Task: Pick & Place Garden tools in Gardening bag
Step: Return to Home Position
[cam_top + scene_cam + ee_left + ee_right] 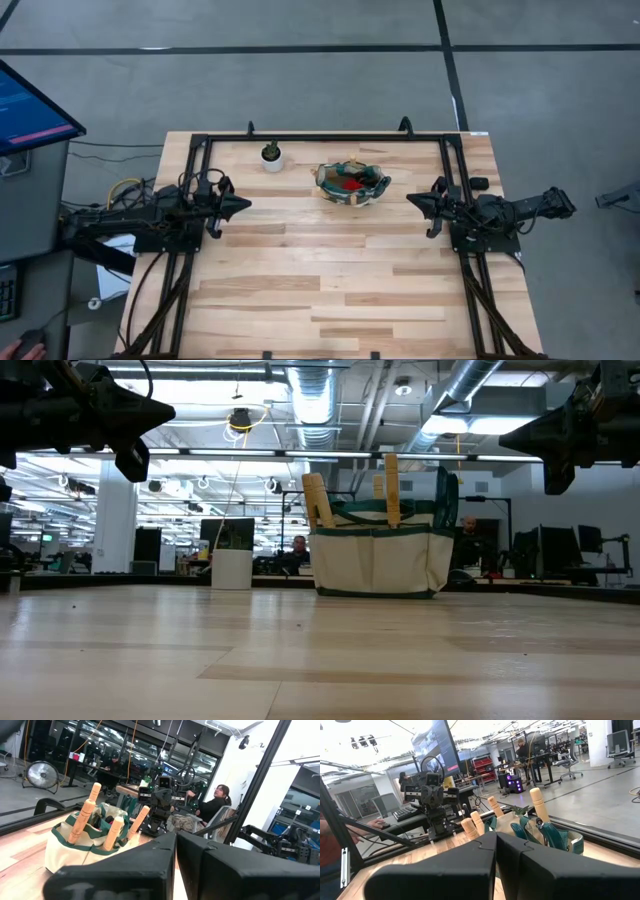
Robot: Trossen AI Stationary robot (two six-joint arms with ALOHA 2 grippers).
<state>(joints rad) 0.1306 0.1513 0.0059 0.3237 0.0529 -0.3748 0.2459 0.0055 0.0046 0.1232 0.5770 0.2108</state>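
Observation:
The gardening bag (352,182) stands on its base toward the table's far edge, midway between the arms. It is cream with green trim in the low view (382,550). Several garden tools stand in it, their wooden handles (391,488) (87,812) (538,805) sticking up past the rim and their blades hidden inside. My left gripper (245,205) (176,845) hangs shut above the table, left of the bag and pointing toward it. My right gripper (411,199) (496,840) hangs shut to the bag's right, facing it. Neither touches anything.
A small white pot with a green plant (272,157) (232,568) stands left of the bag near the far edge. A black frame (330,136) runs along the table's far edge and both sides. The near half of the wooden table (330,300) lies bare.

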